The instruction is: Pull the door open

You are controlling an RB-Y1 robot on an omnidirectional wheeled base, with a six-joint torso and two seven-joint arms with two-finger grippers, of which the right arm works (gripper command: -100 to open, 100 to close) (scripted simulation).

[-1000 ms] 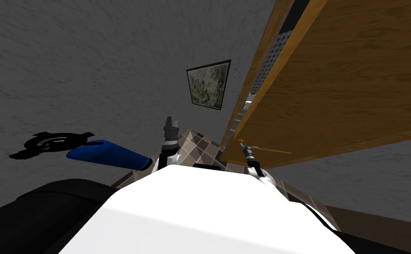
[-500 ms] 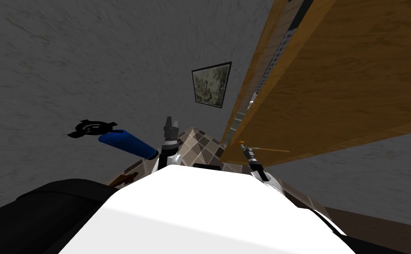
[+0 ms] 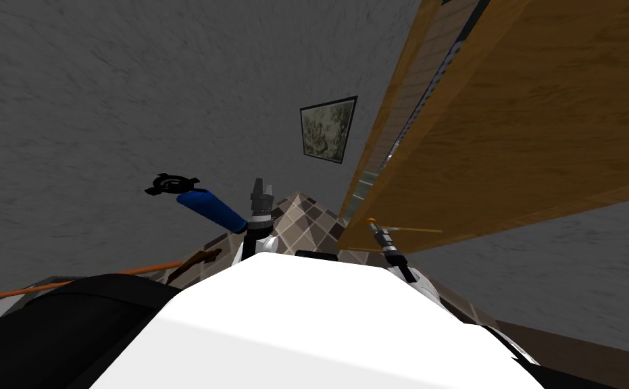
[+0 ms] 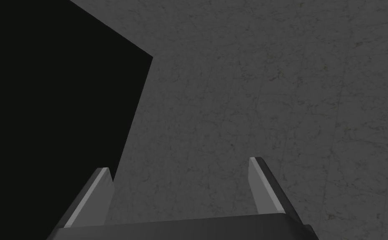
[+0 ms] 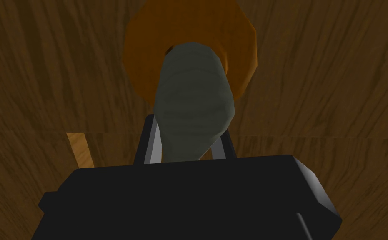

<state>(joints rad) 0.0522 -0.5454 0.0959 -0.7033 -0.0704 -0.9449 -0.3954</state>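
Right gripper (image 5: pixel 188 134) clenched on the grey handle (image 5: pixel 194 104) of the wooden door (image 3: pixel 509 135); the pull should trace its swing arc. Left gripper (image 4: pixel 178 166) released.

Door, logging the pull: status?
Right claw shut on grey handle. Left claw open, empty. Wooden door ajar. No obstruction seen.

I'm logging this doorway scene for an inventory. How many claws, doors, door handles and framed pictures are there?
claws: 2, the left claw and the right claw
wooden door: 1
door handle: 1
framed picture: 1
Total: 5
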